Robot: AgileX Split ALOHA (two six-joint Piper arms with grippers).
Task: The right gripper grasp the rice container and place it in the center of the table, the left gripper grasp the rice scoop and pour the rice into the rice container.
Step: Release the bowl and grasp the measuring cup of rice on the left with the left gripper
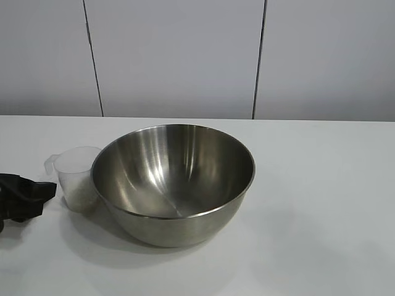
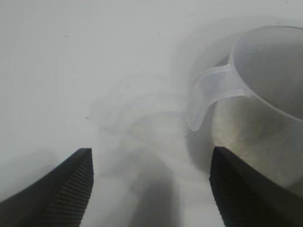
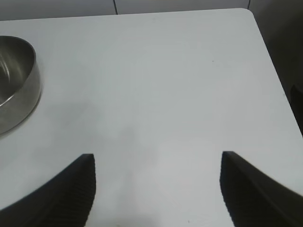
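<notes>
So the big shiny round stainless-steel bowl, the rice container [image 1: 173,182], is already sitting pretty much mid-table on the plain white tabletop [image 1: 321,203], which makes the first half look done to me. The inside of the bowl looks bare in the exterior view, no grains that I can make out.

The small translucent plastic measuring cup, the rice scoop [image 1: 77,177], stands upright at about 9 o'clock from the bowl, right up against its wall; whether they actually touch I can't say. There's a pale layer in the bottom of the cup, probably the rice [image 1: 81,198], though it's hard to be sure.

The black left gripper [image 2: 151,182] is at roughly 9 o'clock from the cup, low over the table at the edge of the exterior view. Its jaws are spread fairly wide with nothing between them. In the left wrist view the cup's handle tab sits just ahead of the fingers, more toward one of them than centred.

The black right gripper [image 3: 158,182] hovers over bare table well clear of the bowl, jaws apart and empty.

Still to do: grab the scoop, lift, tip it into the bowl.
</notes>
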